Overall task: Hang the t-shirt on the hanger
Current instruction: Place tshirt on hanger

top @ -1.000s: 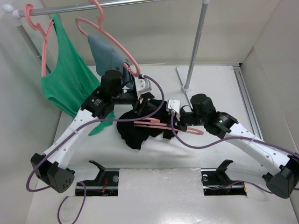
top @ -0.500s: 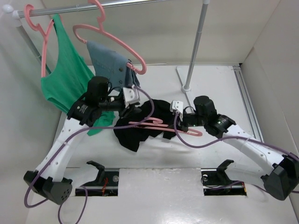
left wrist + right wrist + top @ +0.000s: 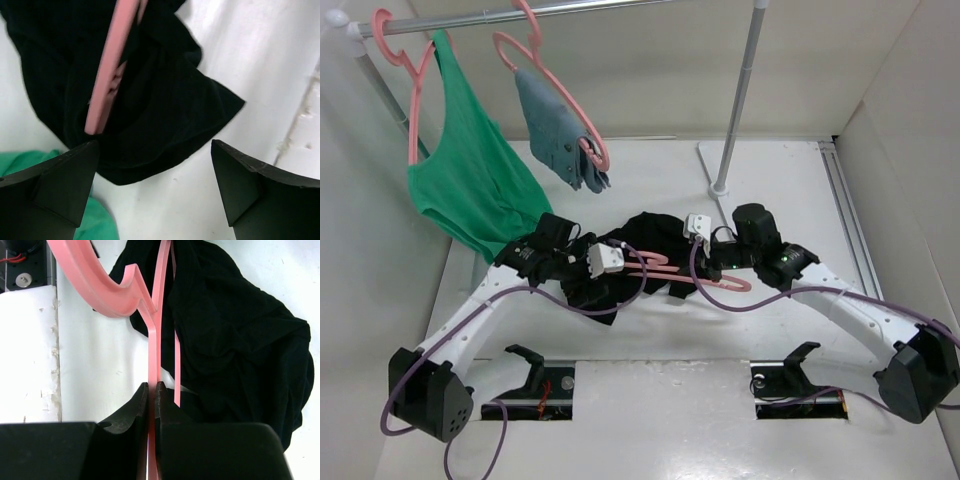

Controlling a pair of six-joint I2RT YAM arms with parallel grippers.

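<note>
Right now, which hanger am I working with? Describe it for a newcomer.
On the white table, find the black t-shirt in the middle. The pink hanger lies across it, pinched by the right claw; the other two pink hangers hang on the rail, bearing clothes.

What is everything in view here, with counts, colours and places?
t-shirt: one, black, crumpled mid-table.
hanger: one, pink, overlapping the t-shirt.
tank top: one, green, hung on the rail, left.
small garment: one, blue-grey, hung on the rail beside it.
other hangers: two, pink, bearing those two garments.
clothes rail: one, grey metal, at the back.
table: one, white, under everything.
left pincer: one, black, open over the t-shirt's edge.
right pincer: one, black, shut on the hanger.
</note>
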